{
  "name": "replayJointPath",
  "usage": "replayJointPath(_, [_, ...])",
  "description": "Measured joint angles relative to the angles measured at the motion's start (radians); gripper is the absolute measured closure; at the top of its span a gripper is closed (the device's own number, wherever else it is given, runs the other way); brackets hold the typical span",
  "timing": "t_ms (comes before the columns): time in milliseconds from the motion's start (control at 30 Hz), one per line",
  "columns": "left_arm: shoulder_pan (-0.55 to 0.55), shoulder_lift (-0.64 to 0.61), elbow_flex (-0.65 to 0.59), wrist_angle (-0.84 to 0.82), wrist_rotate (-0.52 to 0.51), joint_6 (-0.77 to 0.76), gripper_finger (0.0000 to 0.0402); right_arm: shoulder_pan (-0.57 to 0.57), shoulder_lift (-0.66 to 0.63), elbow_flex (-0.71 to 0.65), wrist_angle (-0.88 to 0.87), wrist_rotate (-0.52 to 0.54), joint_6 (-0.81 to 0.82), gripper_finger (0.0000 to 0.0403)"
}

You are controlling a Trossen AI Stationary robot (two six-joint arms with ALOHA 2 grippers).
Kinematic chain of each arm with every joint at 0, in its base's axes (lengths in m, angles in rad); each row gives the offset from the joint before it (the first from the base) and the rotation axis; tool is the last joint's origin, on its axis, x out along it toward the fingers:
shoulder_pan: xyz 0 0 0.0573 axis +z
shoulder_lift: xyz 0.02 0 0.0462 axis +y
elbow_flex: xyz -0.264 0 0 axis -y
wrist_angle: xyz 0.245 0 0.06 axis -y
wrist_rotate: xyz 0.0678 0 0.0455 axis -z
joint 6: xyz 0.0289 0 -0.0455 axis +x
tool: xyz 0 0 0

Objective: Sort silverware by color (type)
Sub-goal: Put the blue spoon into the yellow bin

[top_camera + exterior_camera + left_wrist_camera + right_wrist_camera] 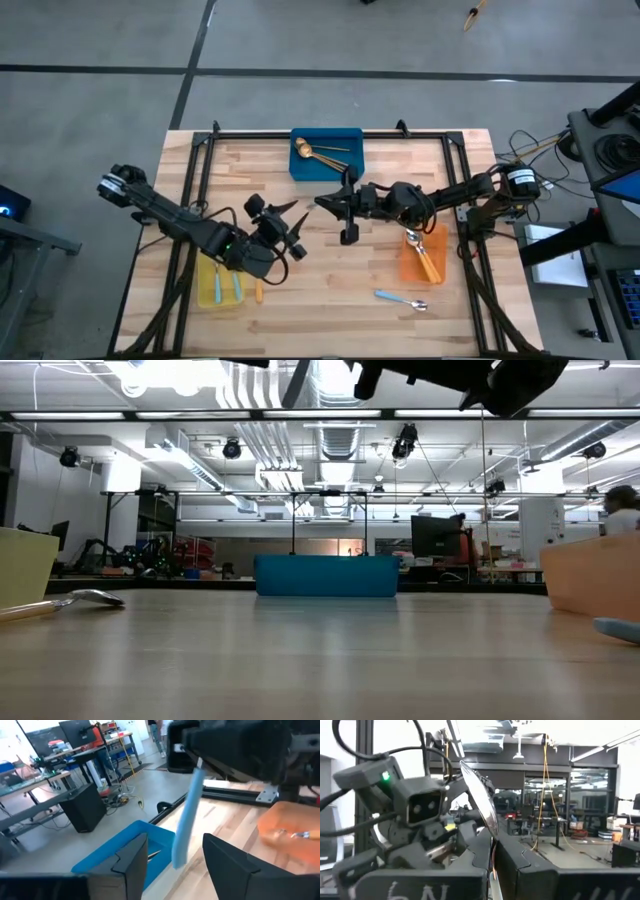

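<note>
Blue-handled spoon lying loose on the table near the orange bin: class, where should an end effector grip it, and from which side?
Probably mid-handle, from straight above: the blue-handled spoon lies flat, so its narrow, straight handle can be straddled crosswise; the bowl is wider and rounded.

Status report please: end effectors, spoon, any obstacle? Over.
Right end effector shut on blue-handled spoon, mid-air. Left end effector open around its handle, not gripping. Nothing in the way.
</note>
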Motion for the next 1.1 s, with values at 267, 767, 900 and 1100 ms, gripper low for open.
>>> replayJointPath(267, [-0.002, 0.060, 0.000, 0.042, -0.016, 0.098, 0.0207, -0.004, 0.000, 0.013, 0.012, 0.000, -0.008, 0.0394])
replayJointPath(767, [0.011, 0.093, 0.000, 0.178, -0.137, 0.141, 0.0207, -0.004, 0.019, 0.013, 0.020, 0.117, 0.072, 0.0394])
replayJointPath(900, [0.027, 0.119, 0.000, 0.302, -0.131, 0.266, 0.0207, -0.003, 0.020, 0.014, 0.024, 0.116, 0.071, 0.0394])
replayJointPath(1100, [0.053, 0.155, 0.000, 0.428, -0.112, 0.436, 0.0207, -0.004, 0.021, 0.014, 0.024, 0.113, 0.055, 0.0394])
